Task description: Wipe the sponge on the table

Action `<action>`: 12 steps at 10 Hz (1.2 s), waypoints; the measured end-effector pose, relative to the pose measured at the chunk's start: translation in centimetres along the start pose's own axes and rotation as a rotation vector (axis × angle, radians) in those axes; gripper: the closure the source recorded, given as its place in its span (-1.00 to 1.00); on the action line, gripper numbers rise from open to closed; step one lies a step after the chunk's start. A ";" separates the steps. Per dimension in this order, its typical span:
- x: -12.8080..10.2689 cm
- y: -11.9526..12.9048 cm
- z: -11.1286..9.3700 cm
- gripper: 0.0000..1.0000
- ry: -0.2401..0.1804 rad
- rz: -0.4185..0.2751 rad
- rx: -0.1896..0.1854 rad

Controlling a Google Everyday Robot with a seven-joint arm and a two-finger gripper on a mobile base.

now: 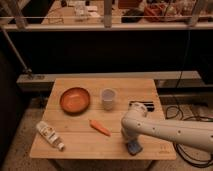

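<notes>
The small blue sponge (pixel 133 147) rests on the light wooden table (pixel 80 145), close to its front edge and right of the middle. My gripper (pixel 132 140) points down onto the sponge from above, shut on it, at the end of the white arm that comes in from the right. The arm's rounded wrist hides the sponge's top and most of the gripper.
An orange bowl (pixel 75 99) and a white cup (pixel 108 97) stand mid-table. An orange carrot-like piece (pixel 100 128) lies just left of the gripper. A white bottle (pixel 49 135) lies at the front left. A black bar (pixel 142 105) is behind the arm. Cables trail on the floor at right.
</notes>
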State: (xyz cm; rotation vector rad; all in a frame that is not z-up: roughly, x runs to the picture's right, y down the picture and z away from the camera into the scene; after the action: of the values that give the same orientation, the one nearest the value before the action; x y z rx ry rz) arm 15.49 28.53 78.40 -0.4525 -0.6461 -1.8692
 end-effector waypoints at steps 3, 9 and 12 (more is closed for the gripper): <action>-3.2 6.7 0.6 1.00 -0.023 0.113 -0.012; -3.0 12.5 1.1 1.00 -0.036 0.234 -0.007; -2.6 12.5 0.9 1.00 -0.036 0.243 0.000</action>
State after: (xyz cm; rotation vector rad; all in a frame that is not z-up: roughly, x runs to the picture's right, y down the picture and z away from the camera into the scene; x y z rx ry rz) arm 28.04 27.34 80.38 -0.5414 -0.5881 -1.6343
